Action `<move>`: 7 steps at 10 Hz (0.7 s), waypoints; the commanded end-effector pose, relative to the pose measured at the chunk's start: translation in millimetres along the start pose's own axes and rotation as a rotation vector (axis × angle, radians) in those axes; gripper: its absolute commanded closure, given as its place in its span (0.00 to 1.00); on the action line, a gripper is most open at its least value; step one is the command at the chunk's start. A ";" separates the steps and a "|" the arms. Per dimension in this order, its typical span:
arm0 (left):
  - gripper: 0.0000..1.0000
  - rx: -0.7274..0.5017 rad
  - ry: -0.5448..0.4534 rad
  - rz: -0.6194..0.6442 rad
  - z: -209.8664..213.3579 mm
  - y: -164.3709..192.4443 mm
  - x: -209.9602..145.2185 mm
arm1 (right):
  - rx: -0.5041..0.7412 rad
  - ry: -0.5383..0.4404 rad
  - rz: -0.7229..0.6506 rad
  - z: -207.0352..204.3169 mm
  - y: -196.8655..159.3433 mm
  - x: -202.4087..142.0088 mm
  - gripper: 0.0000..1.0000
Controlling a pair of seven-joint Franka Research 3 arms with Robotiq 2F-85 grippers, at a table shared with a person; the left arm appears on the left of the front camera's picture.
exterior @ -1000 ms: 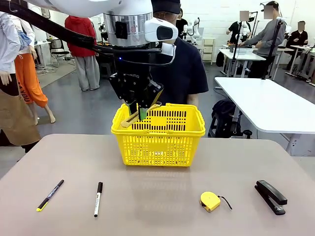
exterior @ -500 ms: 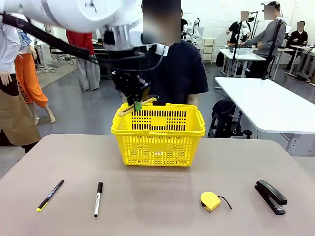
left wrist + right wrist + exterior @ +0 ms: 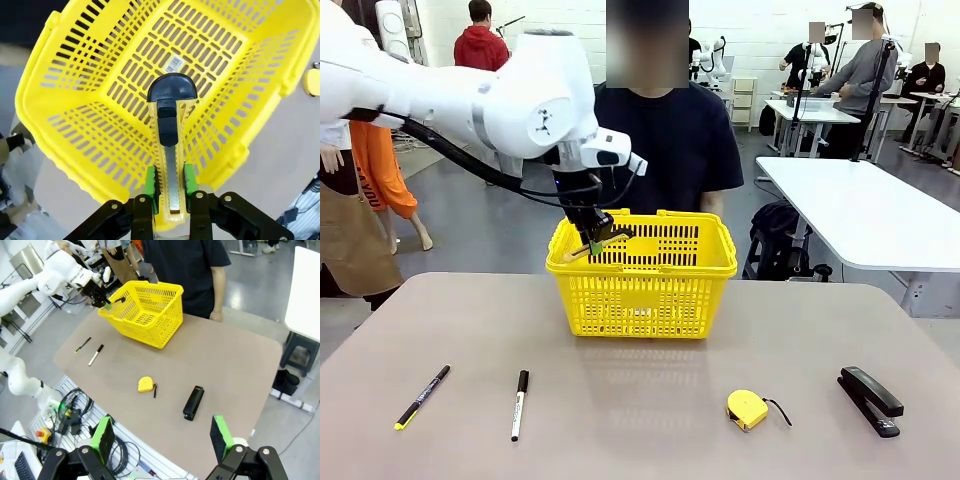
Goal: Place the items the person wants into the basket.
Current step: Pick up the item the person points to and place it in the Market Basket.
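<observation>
While our left pincer [image 3: 170, 183] clamps the utility knife [image 3: 168, 125] over the basket [image 3: 100, 142], our right pincer [image 3: 162, 435] gapes above the brown desk [image 3: 640, 405].

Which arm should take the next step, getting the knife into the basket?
Left. Its claw grips the utility knife right over the basket, so it likely need only release. The right claw is open, empty and far from the basket.

The left arm [image 3: 470, 105] comes in from the left and bends down at the wrist over the left rim of the basket [image 3: 650, 268]; the left gripper [image 3: 600, 238] points into the basket, its fingers [image 3: 151, 182] pinched on the utility knife [image 3: 169, 125]; the right gripper [image 3: 162, 437] hangs high, well apart from the basket, fingers spread wide.
</observation>
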State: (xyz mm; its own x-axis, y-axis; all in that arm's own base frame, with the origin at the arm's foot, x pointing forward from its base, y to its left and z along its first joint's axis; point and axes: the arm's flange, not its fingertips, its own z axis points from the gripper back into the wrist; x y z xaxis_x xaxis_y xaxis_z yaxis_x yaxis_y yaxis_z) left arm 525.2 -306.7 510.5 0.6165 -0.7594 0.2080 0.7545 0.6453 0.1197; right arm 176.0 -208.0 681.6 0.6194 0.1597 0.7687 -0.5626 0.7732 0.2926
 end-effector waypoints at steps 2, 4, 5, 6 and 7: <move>0.74 0.105 0.005 -0.077 -6.3 -11.5 32.1 | 0.005 -0.019 0.004 -4.5 -1.1 1.0 0.00; 0.74 0.152 0.032 -0.153 -11.3 -21.8 42.9 | 0.005 -0.019 0.004 -4.5 -1.1 1.0 0.00; 0.74 0.152 0.032 -0.171 -7.3 -25.4 44.1 | 0.005 -0.019 0.004 -4.5 -1.1 1.0 0.00; 0.74 0.109 0.011 -0.136 -11.4 -21.4 33.9 | 0.005 -0.019 0.004 -4.5 -1.1 1.0 0.00; 0.74 0.109 0.011 -0.136 -11.4 -21.4 33.9 | 0.005 -0.019 0.004 -4.5 -1.1 1.0 0.00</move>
State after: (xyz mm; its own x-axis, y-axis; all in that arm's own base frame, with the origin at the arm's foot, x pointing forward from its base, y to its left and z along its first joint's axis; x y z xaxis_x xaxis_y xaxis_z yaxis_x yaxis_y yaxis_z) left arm 532.1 -354.1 504.4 0.4965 -0.8527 0.1625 0.8098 0.5225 0.2670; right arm 176.0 -208.0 681.6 0.6194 0.1598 0.7686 -0.5626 0.7732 0.2926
